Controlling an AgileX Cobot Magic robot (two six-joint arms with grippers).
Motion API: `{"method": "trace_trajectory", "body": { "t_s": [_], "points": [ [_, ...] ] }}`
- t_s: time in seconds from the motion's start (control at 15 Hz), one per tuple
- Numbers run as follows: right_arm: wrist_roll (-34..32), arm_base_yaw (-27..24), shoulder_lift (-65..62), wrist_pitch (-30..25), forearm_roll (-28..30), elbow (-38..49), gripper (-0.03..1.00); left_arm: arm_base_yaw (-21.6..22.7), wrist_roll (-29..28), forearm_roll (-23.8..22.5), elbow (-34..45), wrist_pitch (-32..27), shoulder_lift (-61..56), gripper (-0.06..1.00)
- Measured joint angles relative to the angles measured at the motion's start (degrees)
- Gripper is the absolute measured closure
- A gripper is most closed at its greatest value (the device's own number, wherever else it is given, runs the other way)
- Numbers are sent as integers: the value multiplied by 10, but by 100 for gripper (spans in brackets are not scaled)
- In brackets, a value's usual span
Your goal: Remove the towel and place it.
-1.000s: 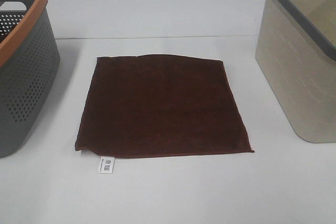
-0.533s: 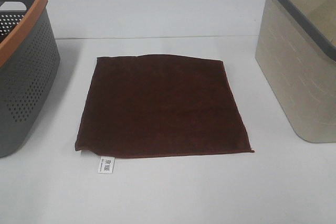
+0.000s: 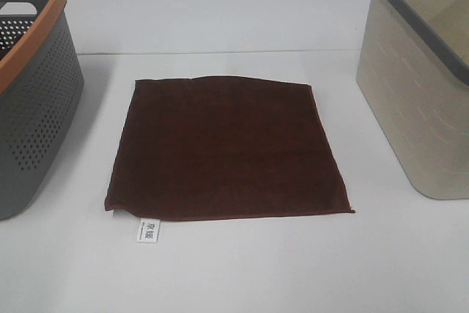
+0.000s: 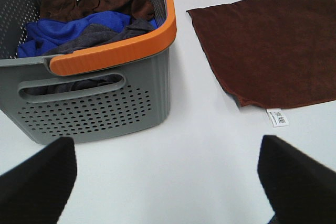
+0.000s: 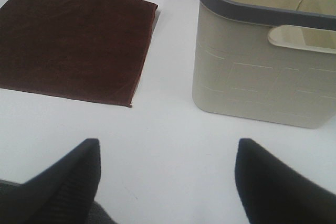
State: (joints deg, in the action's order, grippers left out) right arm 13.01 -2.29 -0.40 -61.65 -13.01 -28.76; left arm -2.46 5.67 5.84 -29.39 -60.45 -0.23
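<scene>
The towel point(image 3: 226, 148), dark brown and roughly square with no real long axis, lies flat on the white counter point(image 3: 242, 269), between the grey basket with the orange rim point(image 3: 33, 100) and the beige basket point(image 3: 418, 93). Its small white tag point(image 3: 148, 230) sticks out at the near corner on the grey basket's side; the print is too small to read. Both claws stand empty, the left wide open and the right partly open: the left claw point(image 4: 168, 182) near the tag corner, the right claw point(image 5: 165, 179) near the opposite near corner. Neither looks clearly nearer. The grey basket holds blue, grey and brown cloths point(image 4: 84, 19).
</scene>
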Motion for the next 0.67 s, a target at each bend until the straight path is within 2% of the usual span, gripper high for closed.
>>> {"method": "trace_trajectory", "body": {
  "t_s": [0.67],
  "points": [
    [0, 0, 0, 0, 0, 0, 28, 0, 0, 0, 0, 0, 0, 6]
  ]
}}
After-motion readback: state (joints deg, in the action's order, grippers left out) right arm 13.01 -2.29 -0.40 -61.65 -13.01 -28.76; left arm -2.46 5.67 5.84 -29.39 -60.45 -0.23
